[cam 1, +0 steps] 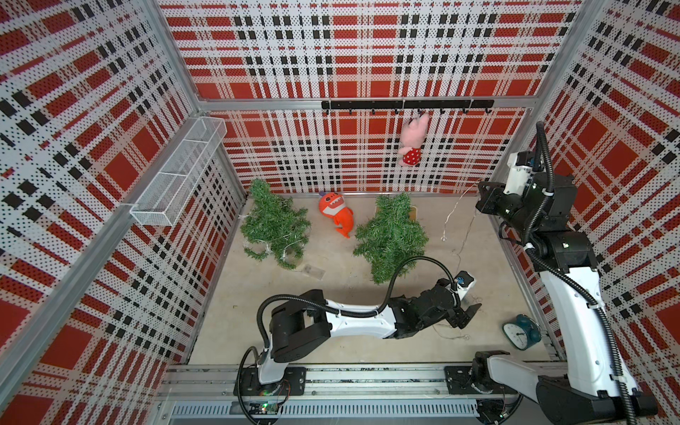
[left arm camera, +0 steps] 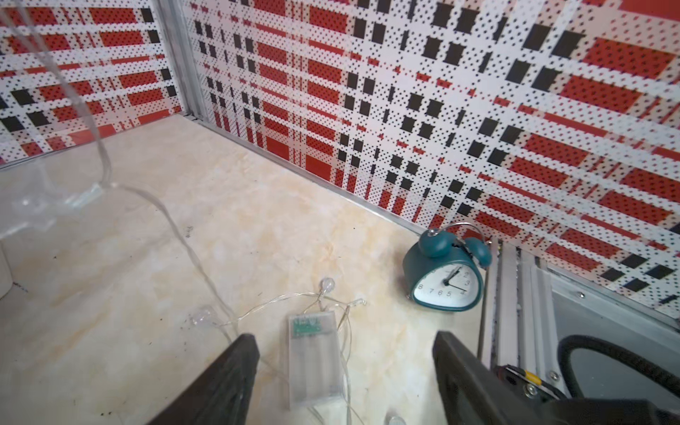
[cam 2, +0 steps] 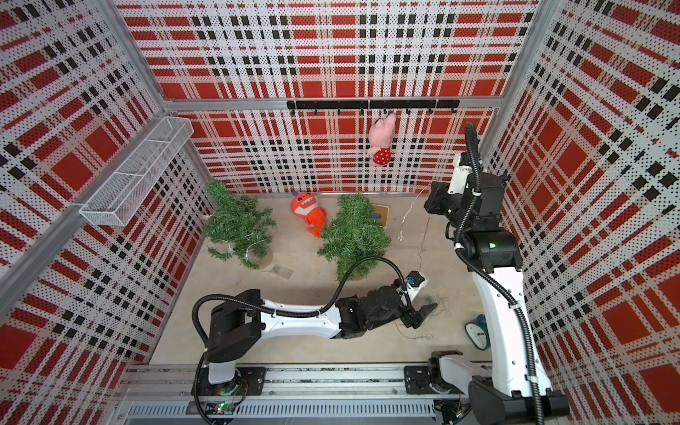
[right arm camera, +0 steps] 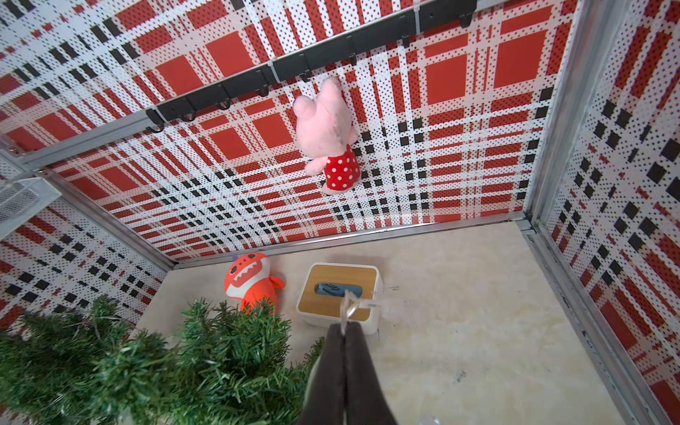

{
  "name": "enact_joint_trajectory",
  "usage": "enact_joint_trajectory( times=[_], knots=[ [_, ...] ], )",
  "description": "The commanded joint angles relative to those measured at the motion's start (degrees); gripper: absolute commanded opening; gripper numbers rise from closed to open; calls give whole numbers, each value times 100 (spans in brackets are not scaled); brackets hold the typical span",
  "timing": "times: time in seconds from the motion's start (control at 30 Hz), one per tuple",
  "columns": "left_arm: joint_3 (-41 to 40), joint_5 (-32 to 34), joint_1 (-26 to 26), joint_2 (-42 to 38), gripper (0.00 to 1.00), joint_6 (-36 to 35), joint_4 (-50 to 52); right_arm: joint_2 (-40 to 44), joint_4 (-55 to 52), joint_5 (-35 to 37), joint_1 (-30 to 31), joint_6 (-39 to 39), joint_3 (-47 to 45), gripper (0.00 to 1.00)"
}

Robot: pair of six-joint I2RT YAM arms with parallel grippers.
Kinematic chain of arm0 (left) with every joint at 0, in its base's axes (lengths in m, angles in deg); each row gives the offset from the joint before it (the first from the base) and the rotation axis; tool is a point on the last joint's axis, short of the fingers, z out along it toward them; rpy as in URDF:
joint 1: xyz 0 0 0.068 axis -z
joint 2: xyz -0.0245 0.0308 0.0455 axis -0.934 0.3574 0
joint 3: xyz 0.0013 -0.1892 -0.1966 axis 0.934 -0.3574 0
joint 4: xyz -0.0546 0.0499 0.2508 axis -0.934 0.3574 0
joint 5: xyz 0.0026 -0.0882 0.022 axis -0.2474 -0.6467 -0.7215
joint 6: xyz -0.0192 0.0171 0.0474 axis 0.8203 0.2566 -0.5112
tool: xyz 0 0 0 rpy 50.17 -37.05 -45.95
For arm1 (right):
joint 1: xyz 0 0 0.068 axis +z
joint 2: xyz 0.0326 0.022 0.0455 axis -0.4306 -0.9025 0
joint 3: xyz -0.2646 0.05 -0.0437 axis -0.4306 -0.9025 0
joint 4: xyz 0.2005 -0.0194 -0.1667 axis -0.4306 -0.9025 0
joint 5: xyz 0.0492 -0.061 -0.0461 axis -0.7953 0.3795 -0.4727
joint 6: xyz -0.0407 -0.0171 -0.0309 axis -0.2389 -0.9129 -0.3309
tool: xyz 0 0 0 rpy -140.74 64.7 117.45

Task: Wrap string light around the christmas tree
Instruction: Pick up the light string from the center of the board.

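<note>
In both top views the string light (cam 1: 453,213) hangs from the raised right end effector (cam 1: 480,189), apart from the nearer christmas tree (cam 1: 390,235), and trails down onto the table (cam 1: 228,316).

Left wrist view: the left end effector (left arm camera: 344,340) gapes wide above the clear battery box (left arm camera: 312,362). The teal alarm clock (left arm camera: 443,283) shows the numerals 2, 3, 4 and 5.

Right wrist view: the right end effector is pinched tight on the wire.

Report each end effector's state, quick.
Left end effector: open, holding nothing, with the battery pack lying well below its fingers on the table.
Right end effector: closed, pinching the string light.
</note>
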Motion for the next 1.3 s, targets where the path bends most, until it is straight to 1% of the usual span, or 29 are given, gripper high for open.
enact_joint_trajectory(
  times=[0.0, 0.1, 0.2, 0.23, 0.3, 0.43, 0.53, 0.63, 0.7, 0.73, 0.77, 0.83, 0.87, 0.97, 1.03, 1.1, 1.17, 1.27],
  knots=[
    [106, 269, -180, 370, 77, 318, -247, 163, 173, -312, -24, 83, 219, 0],
    [446, 227, -242, 725, 75, 736, -5, 183, 255, -380, -23, 99, 226, 0],
    [749, 359, -292, 905, 74, 929, 378, 190, 288, -471, -21, 98, 135, 0],
    [736, 376, -338, 928, 74, 922, 314, 200, 295, -481, -21, 91, 109, 0],
    [864, 326, -459, 1049, 71, 1156, 193, 261, 345, -477, -27, 97, 3, 0],
    [1394, 501, -580, 1398, 62, 1141, 281, 341, 414, -429, -21, 117, -79, 0],
    [1627, 247, -598, 1576, 57, 1027, 231, 377, 342, -490, -27, 96, -31, 0],
    [1711, 231, -628, 1611, 45, 989, 262, 451, 379, -457, -25, 99, -82, 0],
    [1588, 203, -646, 1489, 33, 983, 254, 458, 401, -447, -27, 104, -158, 0],
    [1495, 201, -637, 1397, 28, 983, 230, 459, 416, -447, -23, 108, -211, 0],
    [1370, 195, -610, 1270, 26, 812, 206, 465, 426, -423, -22, 101, -283, 0],
    [1028, 129, -534, 966, 27, 638, 114, 433, 436, -341, -37, 74, -413, 0],
    [819, 133, -469, 799, 33, 525, 54, 415, 451, -300, -45, 65, -475, 0],
    [335, 1, -326, 435, 55, 404, 9, 287, 527, -382, -160, 123, -540, 0],
    [57, -131, -318, 260, 63, 598, 16, 216, 592, -466, -196, 191, -501, 0],
    [-232, -198, -356, 126, 68, 790, 9, 180, 635, -522, -213, 233, -451, 0],
    [-414, -278, -373, 79, 71, 798, -10, 175, 679, -535, -213, 279, -435, 0],
    [-370, -339, -424, 174, 75, 811, -141, 179, 686, -562, -213, 308, -473, 0]
  ],
)
